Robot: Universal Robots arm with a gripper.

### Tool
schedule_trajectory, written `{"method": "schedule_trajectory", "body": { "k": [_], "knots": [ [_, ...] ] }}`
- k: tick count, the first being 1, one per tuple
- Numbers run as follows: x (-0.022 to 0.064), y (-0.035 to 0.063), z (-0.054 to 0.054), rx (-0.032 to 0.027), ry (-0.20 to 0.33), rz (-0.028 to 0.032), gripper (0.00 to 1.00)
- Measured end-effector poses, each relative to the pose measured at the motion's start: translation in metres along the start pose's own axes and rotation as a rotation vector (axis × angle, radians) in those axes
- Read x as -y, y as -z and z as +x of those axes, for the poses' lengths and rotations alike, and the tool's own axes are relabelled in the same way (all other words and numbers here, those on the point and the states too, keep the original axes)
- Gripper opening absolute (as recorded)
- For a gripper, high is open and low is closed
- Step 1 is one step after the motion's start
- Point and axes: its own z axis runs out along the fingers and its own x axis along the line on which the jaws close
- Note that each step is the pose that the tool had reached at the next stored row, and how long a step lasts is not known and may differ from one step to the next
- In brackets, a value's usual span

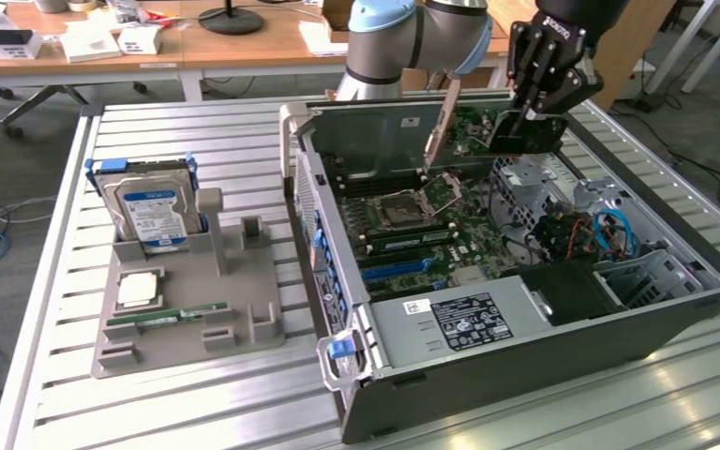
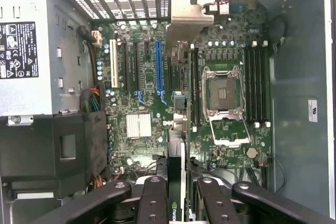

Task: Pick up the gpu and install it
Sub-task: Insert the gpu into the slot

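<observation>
Our gripper [image 2: 177, 183] pinches the gpu [image 2: 175, 211] edge-on, hanging just beside the blue slot [image 2: 159, 66]; we judge installing underway, needing alignment and a straight press

You've got a hard drive [image 1: 147, 211] upright in the grey fixture [image 1: 229, 309], CPU [image 1: 139, 289] and green memory stick [image 1: 166, 319] flat on its base. Open PC case [image 1: 547, 361] just beside it, CPU socket [image 2: 224, 95] unlatched.
</observation>
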Motion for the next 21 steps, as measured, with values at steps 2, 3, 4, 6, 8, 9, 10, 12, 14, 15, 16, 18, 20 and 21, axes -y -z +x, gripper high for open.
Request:
{"method": "schedule_trajectory", "body": {
  "k": [2, 3, 4, 6, 8, 9, 10, 12, 14, 15, 16, 18, 20, 21],
  "knots": [
    [-0.0008, -0.0001, 0.0, 0.0005, 0.0, 0.0063, 0.26],
    [-0.0013, -0.0003, 0.0, 0.0013, 0.0, 0.0144, 0.26],
    [-0.0019, -0.0003, 0.0001, 0.0018, 0.001, 0.0218, 0.26],
    [-0.0031, -0.0005, 0.0002, 0.0031, 0.001, 0.0358, 0.26],
    [-0.0041, -0.0008, 0.0003, 0.0042, 0.002, 0.0463, 0.26],
    [-0.0046, -0.0009, 0.0003, 0.0042, 0.002, 0.0487, 0.26],
    [-0.0049, -0.0009, 0.0004, 0.0042, 0.002, 0.0495, 0.26],
    [-0.0053, -0.0014, 0.0004, 0.0041, 0.002, 0.0495, 0.26],
    [-0.0061, -0.0026, 0.0004, 0.0041, 0.002, 0.0495, 0.26],
    [-0.0065, -0.0035, 0.0005, 0.0042, 0.002, 0.0496, 0.26],
    [-0.0069, -0.0041, 0.0005, 0.0042, 0.002, 0.0496, 0.26],
    [-0.0069, -0.0045, 0.0005, 0.0042, 0.002, 0.0496, 0.26],
    [-0.007, -0.0046, 0.0006, 0.0043, 0.002, 0.0496, 0.26],
    [-0.007, -0.0046, 0.0006, 0.0043, 0.002, 0.0496, 0.26]
  ]
}}
